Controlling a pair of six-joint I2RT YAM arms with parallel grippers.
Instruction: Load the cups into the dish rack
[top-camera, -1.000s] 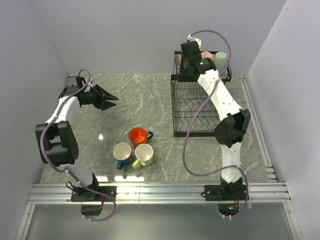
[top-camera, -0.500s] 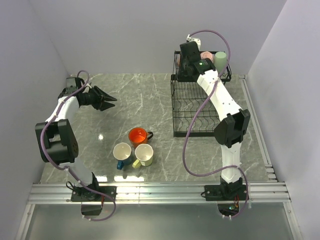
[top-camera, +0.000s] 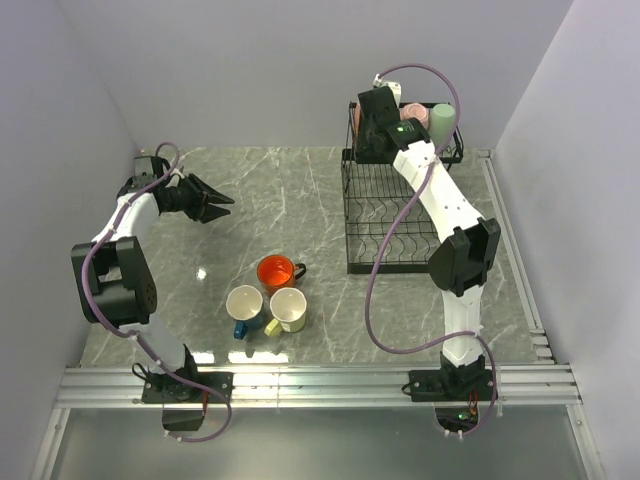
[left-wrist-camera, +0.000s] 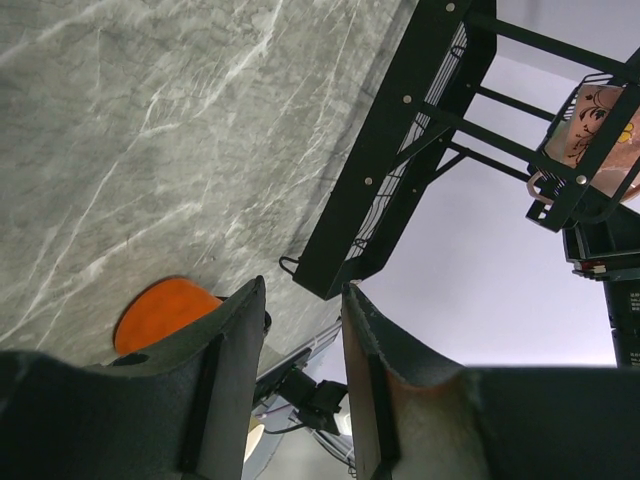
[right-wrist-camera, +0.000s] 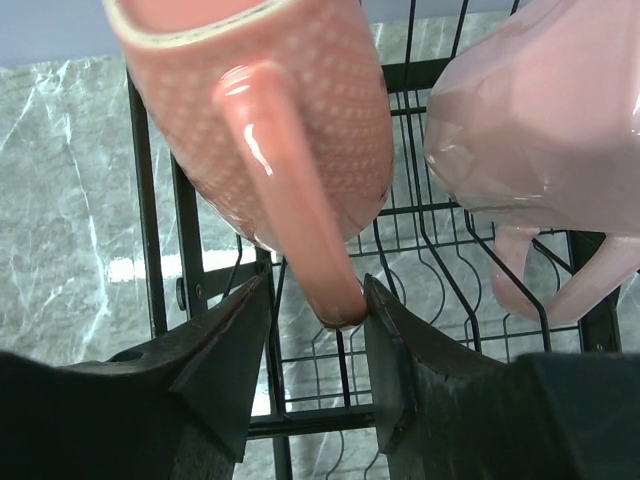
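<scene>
The dish rack (top-camera: 385, 215) stands at the back right. Its upper basket holds a pale green mug (top-camera: 441, 122) and a pink mug (top-camera: 412, 113). My right gripper (top-camera: 370, 135) is at that basket. In the right wrist view its jaws (right-wrist-camera: 315, 285) are open around the handle of a dotted pink mug (right-wrist-camera: 300, 110), which touches only the right finger (right-wrist-camera: 400, 340). A second pink mug (right-wrist-camera: 530, 130) lies beside it. An orange mug (top-camera: 275, 271), a pale yellow mug (top-camera: 288, 308) and a blue mug (top-camera: 244, 303) stand together on the table. My left gripper (top-camera: 215, 200) is open and empty, behind them and slightly to the left.
The marble table (top-camera: 300, 190) has grey walls on three sides and a metal rail along its near edge. The left wrist view shows the orange mug (left-wrist-camera: 160, 310) below the fingers, the rack (left-wrist-camera: 400, 150) and a pink mug (left-wrist-camera: 590, 125) in its basket.
My left gripper has barely moved. My right gripper has barely shifted at the upper basket.
</scene>
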